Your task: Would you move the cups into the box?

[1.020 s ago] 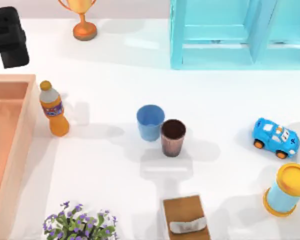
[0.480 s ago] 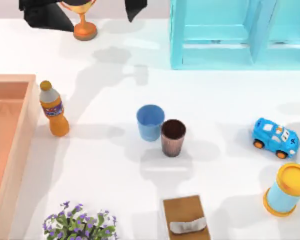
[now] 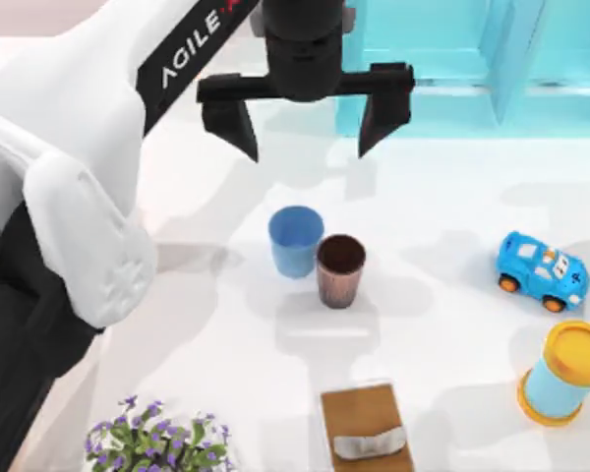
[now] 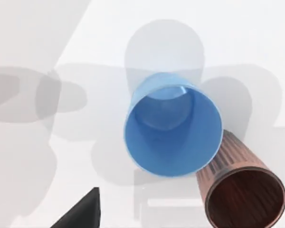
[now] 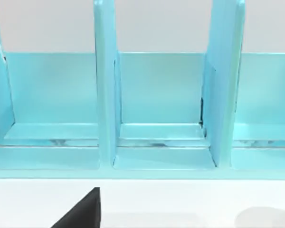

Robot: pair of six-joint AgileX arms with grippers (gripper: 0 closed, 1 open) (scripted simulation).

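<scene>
Starting at the near edge, a purple-flowered plant (image 3: 157, 438) sits on the left and a small brown block (image 3: 366, 428) near the middle, with a yellow-capped cylinder (image 3: 567, 374) and a blue toy car (image 3: 542, 270) off to the right, all clear of the action. Mid-table stand the two cups: the light blue cup (image 3: 295, 240) and the ribbed brown cup (image 3: 340, 270), upright, mouths up, and touching side to side, which leaves little room for a finger between them. Just beyond them hangs the left gripper (image 3: 305, 123), fingers (image 3: 228, 120) spread wide and holding nothing, lined up above the pair; its wrist camera looks straight down into the blue cup (image 4: 173, 126), so that looks the likely first pick. Farthest back is the turquoise shelf unit (image 3: 472, 64). The right arm's camera faces that shelf; whether its fingers are spread or closed I cannot tell. The left arm covers the left side where the box would lie.
</scene>
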